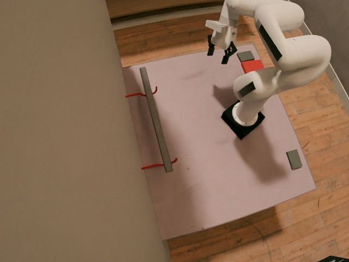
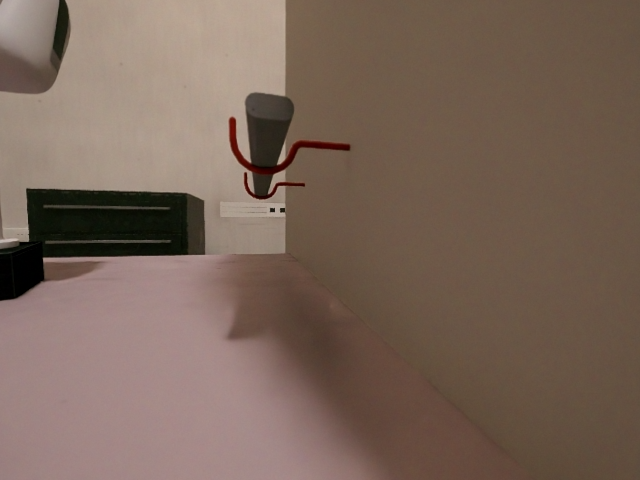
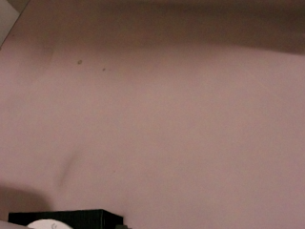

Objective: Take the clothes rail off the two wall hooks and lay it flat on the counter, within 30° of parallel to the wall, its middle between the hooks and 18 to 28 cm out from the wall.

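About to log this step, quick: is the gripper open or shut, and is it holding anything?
Gripper: open, fingers spread wide, holding nothing. It hangs away from the clothes rail, which rests on both red hooks.

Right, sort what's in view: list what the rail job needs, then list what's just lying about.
Needed:
- clothes rail, resting in both hooks
- far hook and near hook on the wall
- counter
- gripper, open, empty, away from the rail

Lying about:
- red block
- grey block beside it
- grey block near the counter edge
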Controlling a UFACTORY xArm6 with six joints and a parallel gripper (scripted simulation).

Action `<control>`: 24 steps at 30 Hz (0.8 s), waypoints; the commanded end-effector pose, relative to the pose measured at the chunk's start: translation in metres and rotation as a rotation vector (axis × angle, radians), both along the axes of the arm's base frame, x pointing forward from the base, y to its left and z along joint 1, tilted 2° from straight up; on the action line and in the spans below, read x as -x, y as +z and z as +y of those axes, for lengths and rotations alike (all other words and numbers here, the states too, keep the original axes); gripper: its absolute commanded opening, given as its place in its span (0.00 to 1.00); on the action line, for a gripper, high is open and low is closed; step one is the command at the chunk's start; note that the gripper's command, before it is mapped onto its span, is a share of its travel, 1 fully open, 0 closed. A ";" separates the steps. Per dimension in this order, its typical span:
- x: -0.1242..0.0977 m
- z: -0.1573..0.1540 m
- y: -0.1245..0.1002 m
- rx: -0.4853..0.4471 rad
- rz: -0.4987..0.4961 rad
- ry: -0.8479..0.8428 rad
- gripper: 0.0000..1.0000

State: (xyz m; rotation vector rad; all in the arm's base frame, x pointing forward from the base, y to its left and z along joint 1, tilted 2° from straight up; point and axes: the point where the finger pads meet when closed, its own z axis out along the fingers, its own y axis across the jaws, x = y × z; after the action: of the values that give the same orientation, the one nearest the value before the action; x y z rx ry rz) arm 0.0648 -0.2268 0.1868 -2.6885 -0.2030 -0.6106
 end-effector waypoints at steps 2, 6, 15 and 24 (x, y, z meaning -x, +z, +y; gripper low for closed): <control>0.000 -0.001 0.001 0.003 0.000 0.000 1.00; 0.000 -0.001 0.001 0.003 0.000 0.000 1.00; 0.000 -0.001 0.001 0.003 0.000 0.000 1.00; -0.021 0.010 0.004 -0.062 0.173 -0.139 1.00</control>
State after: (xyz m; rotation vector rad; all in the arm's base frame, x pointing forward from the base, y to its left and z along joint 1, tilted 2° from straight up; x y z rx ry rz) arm 0.0778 -0.2199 0.1886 -2.6901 -0.0874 -0.5269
